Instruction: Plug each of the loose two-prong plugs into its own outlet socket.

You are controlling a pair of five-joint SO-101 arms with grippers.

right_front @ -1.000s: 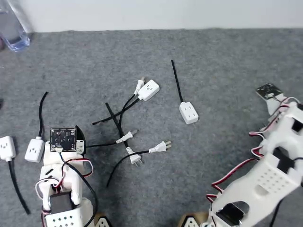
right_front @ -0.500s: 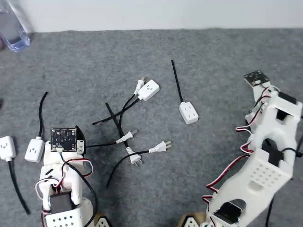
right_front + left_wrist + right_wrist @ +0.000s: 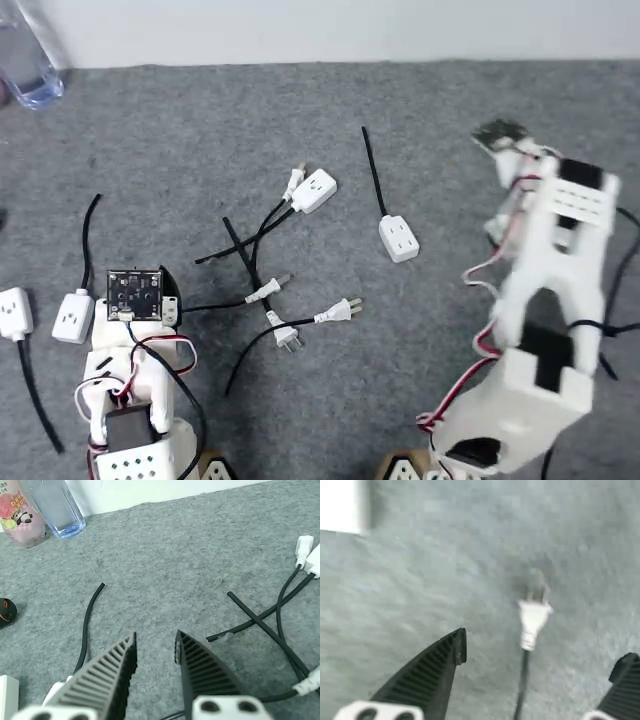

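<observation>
The left arm [image 3: 130, 390] sits folded at the near left of the grey carpet [image 3: 200, 120]. Its left gripper [image 3: 155, 645] hangs low over the carpet, the two ribbed fingers a narrow gap apart with nothing between them. Just beside that arm lie two white outlet sockets on black cords, the near-left socket [image 3: 72, 316] and the edge socket [image 3: 14, 312].

In the middle of the carpet, three loose white two-prong plugs lie among tangled black cords [image 3: 245, 250]: the upper plug [image 3: 266, 290], the right-hand plug [image 3: 340, 310] and the lower plug [image 3: 288, 340]. Farther back a fourth plug [image 3: 294, 181] lies right up against the far socket [image 3: 317, 190]; I cannot tell whether they touch. The lone socket [image 3: 399, 238] lies apart to the right, its cord running off toward the wall.

The right arm [image 3: 545, 300] is stretched out over the right side of the carpet. The right gripper [image 3: 543, 652] has its fingers spread wide and holds nothing. From its wrist camera a blurred plug [image 3: 534, 619] on a black cord lies on the carpet ahead of the gap, prongs pointing away from the gripper.

A clear bottle [image 3: 25, 60] stands in the far left corner by the wall, with a pink container [image 3: 22, 522] beside it.
</observation>
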